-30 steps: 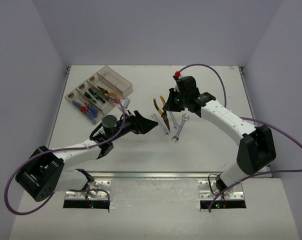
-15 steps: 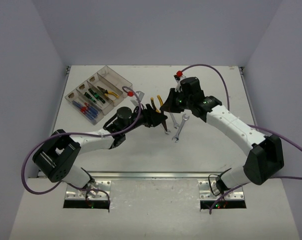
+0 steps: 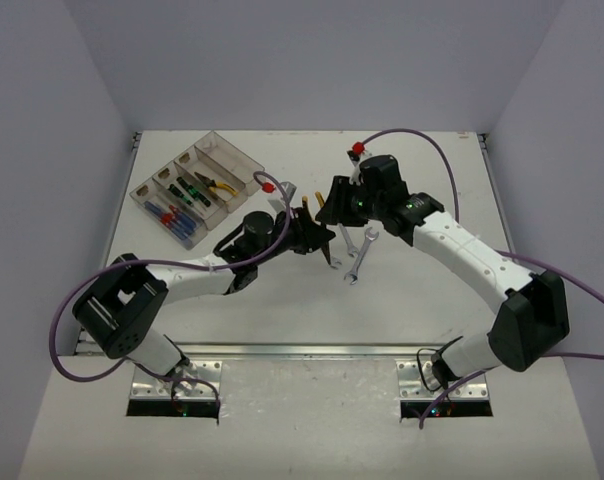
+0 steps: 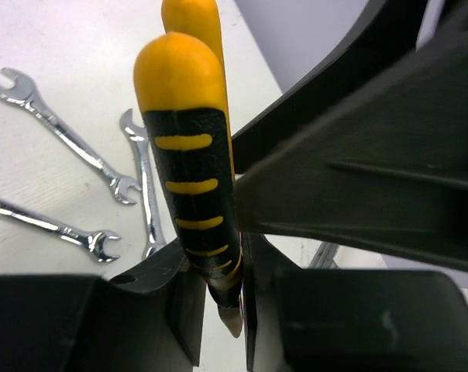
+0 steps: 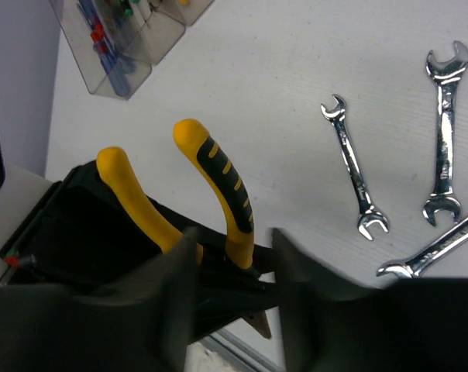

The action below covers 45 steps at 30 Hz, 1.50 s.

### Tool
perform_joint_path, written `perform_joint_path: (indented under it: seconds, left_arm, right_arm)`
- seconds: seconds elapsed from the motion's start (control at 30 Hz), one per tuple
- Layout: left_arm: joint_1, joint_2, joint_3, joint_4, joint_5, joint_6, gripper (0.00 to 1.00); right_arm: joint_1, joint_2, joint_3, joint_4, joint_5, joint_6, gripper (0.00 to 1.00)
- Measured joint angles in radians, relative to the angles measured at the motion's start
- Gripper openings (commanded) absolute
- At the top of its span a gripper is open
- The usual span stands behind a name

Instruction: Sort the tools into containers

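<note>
The yellow-and-black pliers (image 3: pixel 319 204) hang above the table's middle, between both grippers. My left gripper (image 3: pixel 316 234) is shut on the pliers (image 4: pixel 189 155) near their joint, and the metal tip pokes out below the fingers (image 4: pixel 180 310). My right gripper (image 5: pixel 232 260) stands open around the same pliers (image 5: pixel 228 186), with a gap beside the handle. Three silver wrenches (image 3: pixel 348 245) lie on the table under the grippers. The clear containers (image 3: pixel 198 183) sit at the back left and hold screwdrivers and another pair of pliers.
In the right wrist view the wrenches (image 5: pixel 354 170) lie to the right and the containers (image 5: pixel 125 39) sit at the top left. The left arm's purple cable (image 3: pixel 267 185) loops up beside the containers. The table's front rail (image 3: pixel 302 350) runs between the arm bases.
My left arm has swung right to the pliers the right gripper held, and its jaws have shut on them. The right gripper has opened.
</note>
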Motion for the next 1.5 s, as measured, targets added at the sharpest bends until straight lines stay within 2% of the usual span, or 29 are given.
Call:
perform_joint_path:
  seconds: [0.1,0.17,0.33,0.43,0.57,0.67,0.8,1.07,1.33,1.43,1.5]
  left_arm:
    - [0.000,-0.005,0.006,-0.065,-0.033,0.015,0.00]
    - [0.006,-0.009,0.009,-0.112,-0.056,0.019,0.00]
    - [0.071,-0.040,0.012,-0.237,-0.097,0.007,0.00]
    - [0.158,-0.048,0.064,-0.374,-0.142,-0.010,0.00]
    - [0.308,0.023,0.311,-0.663,-0.277,-0.019,0.00]
    - [0.422,0.140,0.540,-0.804,-0.378,-0.030,0.00]
    - [0.520,0.258,0.711,-0.943,-0.496,-0.047,0.00]
    - [0.569,0.568,1.042,-1.177,-0.649,-0.065,0.00]
    - [0.584,0.648,1.111,-1.254,-0.671,-0.064,0.00]
    - [0.596,0.655,1.121,-1.259,-0.670,-0.063,0.15]
    - [0.603,0.663,1.133,-1.257,-0.670,-0.063,0.36]
  right_arm:
    - [-0.001,-0.012,0.000,0.000,0.021,-0.002,0.96]
    - [-0.002,-0.025,0.000,-0.004,0.042,-0.008,0.99]
    - [-0.035,-0.073,-0.002,-0.038,0.104,-0.028,0.99]
    - [-0.085,-0.131,-0.031,-0.045,0.137,-0.042,0.99]
    - [-0.133,-0.248,-0.116,-0.062,0.183,-0.072,0.99]
    - [-0.139,-0.311,-0.171,-0.069,0.205,-0.097,0.99]
    - [-0.142,-0.327,-0.217,-0.069,0.214,-0.123,0.99]
    - [-0.153,-0.319,-0.274,-0.085,0.213,-0.171,0.99]
    - [-0.154,-0.331,-0.297,-0.086,0.194,-0.189,0.99]
    - [-0.154,-0.331,-0.299,-0.087,0.191,-0.190,0.99]
    - [-0.154,-0.331,-0.300,-0.085,0.185,-0.190,0.99]
